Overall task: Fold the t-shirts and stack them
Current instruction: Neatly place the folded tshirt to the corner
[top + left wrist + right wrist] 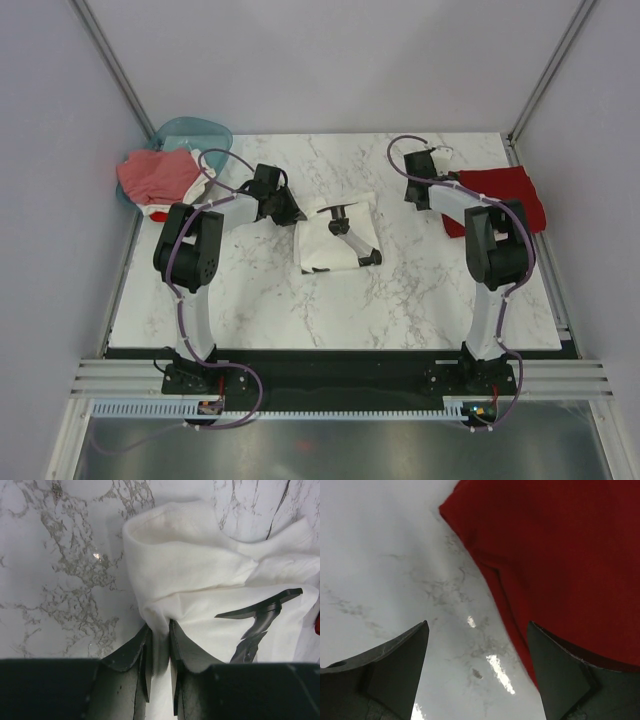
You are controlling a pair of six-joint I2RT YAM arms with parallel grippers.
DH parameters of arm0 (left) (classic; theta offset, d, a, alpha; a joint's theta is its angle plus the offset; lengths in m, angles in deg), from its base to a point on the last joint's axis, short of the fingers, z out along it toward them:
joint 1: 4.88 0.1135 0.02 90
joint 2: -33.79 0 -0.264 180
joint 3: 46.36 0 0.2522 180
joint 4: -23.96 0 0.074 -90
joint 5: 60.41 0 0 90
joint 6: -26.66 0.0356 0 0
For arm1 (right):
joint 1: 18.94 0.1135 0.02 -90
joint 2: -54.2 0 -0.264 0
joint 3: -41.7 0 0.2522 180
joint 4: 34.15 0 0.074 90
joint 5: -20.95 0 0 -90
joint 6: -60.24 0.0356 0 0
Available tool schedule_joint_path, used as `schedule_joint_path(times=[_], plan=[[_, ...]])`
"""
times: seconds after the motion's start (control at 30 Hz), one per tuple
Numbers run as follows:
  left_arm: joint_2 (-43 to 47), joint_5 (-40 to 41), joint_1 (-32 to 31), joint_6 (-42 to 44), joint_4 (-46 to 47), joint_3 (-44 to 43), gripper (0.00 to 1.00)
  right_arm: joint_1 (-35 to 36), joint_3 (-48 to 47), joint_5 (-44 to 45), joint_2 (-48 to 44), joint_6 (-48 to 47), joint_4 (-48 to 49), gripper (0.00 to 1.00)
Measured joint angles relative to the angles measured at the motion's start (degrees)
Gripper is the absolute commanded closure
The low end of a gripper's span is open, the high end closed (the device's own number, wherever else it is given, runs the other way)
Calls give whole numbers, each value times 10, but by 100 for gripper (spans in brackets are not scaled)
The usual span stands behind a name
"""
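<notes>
A folded white t-shirt with a black print [338,234] lies at the middle of the marble table. My left gripper [291,210] is shut on its left edge; in the left wrist view the white t-shirt [200,570] is pinched between the fingertips [177,645], its cloth bunched up. A dark red t-shirt [505,193] lies folded at the right edge. My right gripper [417,170] is open and empty over bare table just left of it; in the right wrist view the red t-shirt [555,555] lies past the right finger [555,665].
A teal plastic basket [195,133] stands at the back left corner, with pinkish-red and white t-shirts [158,176] heaped in and over it. The table's right edge [548,260] runs close by the red shirt.
</notes>
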Motion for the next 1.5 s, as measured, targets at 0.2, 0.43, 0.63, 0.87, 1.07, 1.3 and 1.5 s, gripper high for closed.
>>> schedule_joint_path(times=[0.2, 0.43, 0.63, 0.87, 1.07, 1.3, 1.5], plan=[[0, -1, 0, 0, -2, -1, 75, -3, -73, 71, 67, -35, -73, 9], [0, -1, 0, 0, -3, -1, 75, -4, -130, 121, 106, -65, -127, 18], [0, -2, 0, 0, -3, -1, 75, -12, -153, 142, 130, -75, -155, 46], [0, -2, 0, 0, -3, -1, 76, -17, -166, 145, 151, -82, -178, 83], [0, -1, 0, 0, -6, -2, 76, -17, -166, 136, 152, -83, -185, 100], [0, -1, 0, 0, -7, -2, 76, 1, -151, 109, 136, -82, -193, 100], [0, -1, 2, 0, -8, -2, 76, 38, -112, 66, 101, -68, -193, 99]])
